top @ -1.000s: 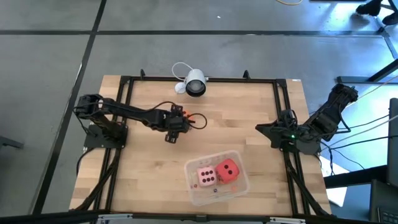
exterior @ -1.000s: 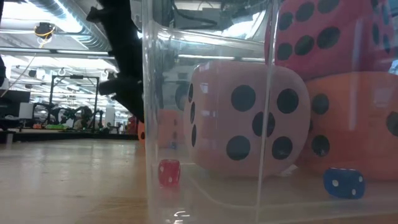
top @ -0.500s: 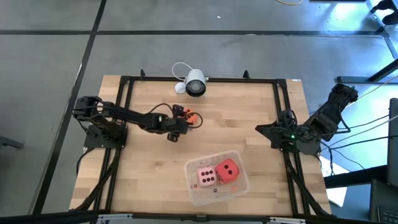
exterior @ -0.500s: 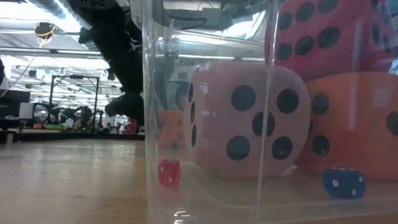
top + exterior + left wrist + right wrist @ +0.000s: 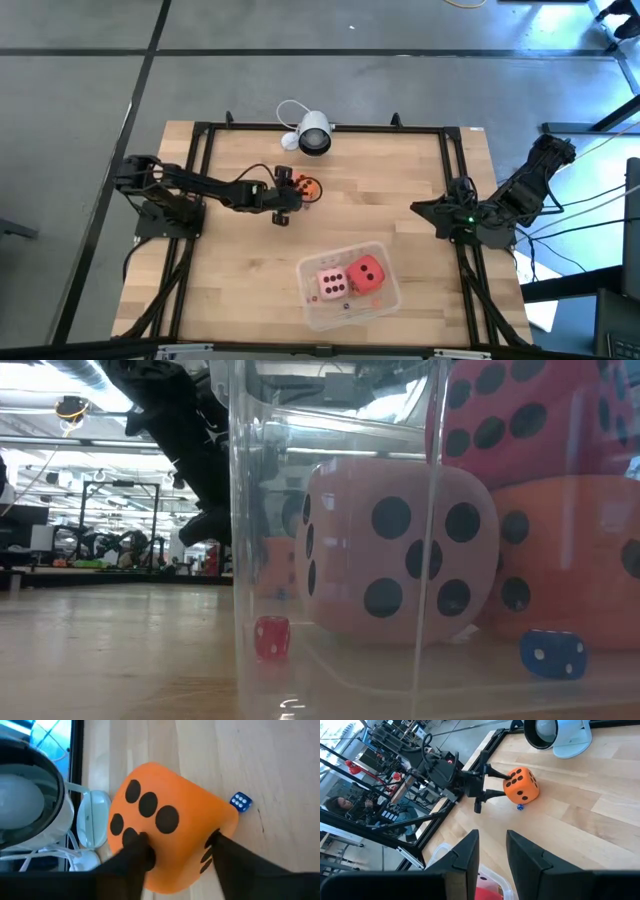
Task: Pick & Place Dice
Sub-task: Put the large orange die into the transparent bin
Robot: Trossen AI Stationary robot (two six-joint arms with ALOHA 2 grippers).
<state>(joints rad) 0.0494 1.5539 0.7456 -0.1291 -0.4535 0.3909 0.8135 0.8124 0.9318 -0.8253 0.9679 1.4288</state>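
Note:
One orange die (image 5: pixel 309 188) sits on the wood near the table's far middle, also seen in the left wrist view (image 5: pixel 165 827) and the right wrist view (image 5: pixel 521 785). My left gripper (image 5: pixel 298 192) reaches it from the left and is closing on it. The clear tub (image 5: pixel 385 300) near the front edge holds the pale pink die (image 5: pixel 331 283), the red die (image 5: pixel 368 271) and, in the low view, a second orange die (image 5: pixel 570 560) under the red one (image 5: pixel 520 410). My right gripper (image 5: pixel 492 862) waits open at the table's right edge. My left gripper is closing its two fingers on the orange die, on the die's side nearest the arm (image 5: pixel 172 870). The fingers come steeply down from the table's left, one toward each of two opposite faces (image 5: pixel 506 779). The die's underside rests on the table.
A small blue die (image 5: pixel 240 802) lies on the wood just beside the orange die. A white round camera (image 5: pixel 313 132) with its cable stands at the far edge. Small red (image 5: pixel 272 637) and blue (image 5: pixel 553 654) dice lie in the tub. A black frame rims the table.
My left gripper has sunk toward the table and drawn back slightly toward the left edge. Its fingers, spread wide a second ago, are closing in on the orange die. The die now shows in the open beyond the gripper.

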